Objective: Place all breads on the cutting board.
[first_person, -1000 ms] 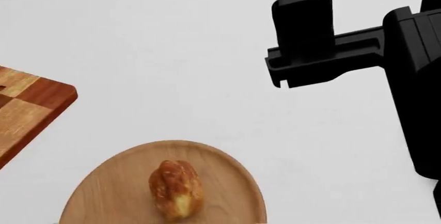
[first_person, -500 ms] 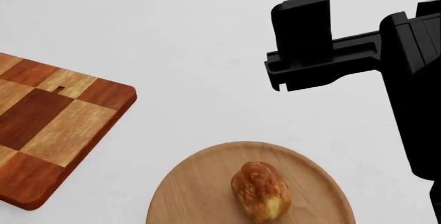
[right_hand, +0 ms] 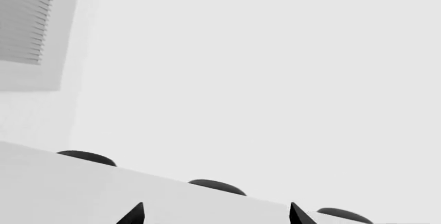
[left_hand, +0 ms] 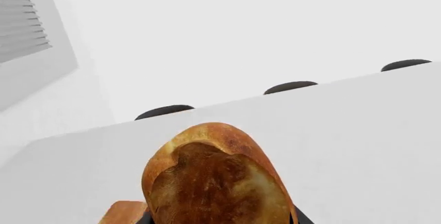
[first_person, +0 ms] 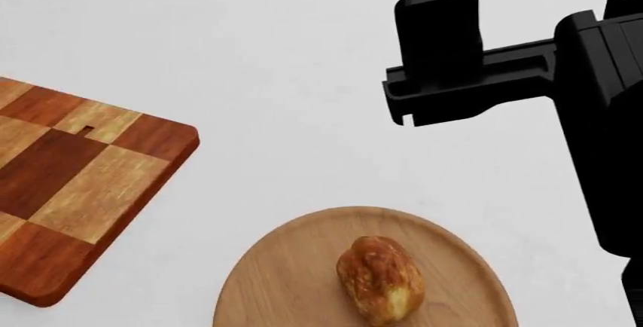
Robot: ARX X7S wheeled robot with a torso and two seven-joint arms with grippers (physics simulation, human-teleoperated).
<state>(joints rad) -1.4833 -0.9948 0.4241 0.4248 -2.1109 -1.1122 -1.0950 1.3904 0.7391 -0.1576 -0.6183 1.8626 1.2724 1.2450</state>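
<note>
One roll [left_hand: 217, 180] fills the left wrist view, sitting right in the left claw, which is pinched on it. The other roll [first_person: 380, 279] lies on the round wooden plate [first_person: 281, 282], at about 7 o'clock from the right claw [right_hand: 215, 214], well apart; its tips are spread. The checkered board [first_person: 75, 184] sits at 9 o'clock of the plate.
</note>
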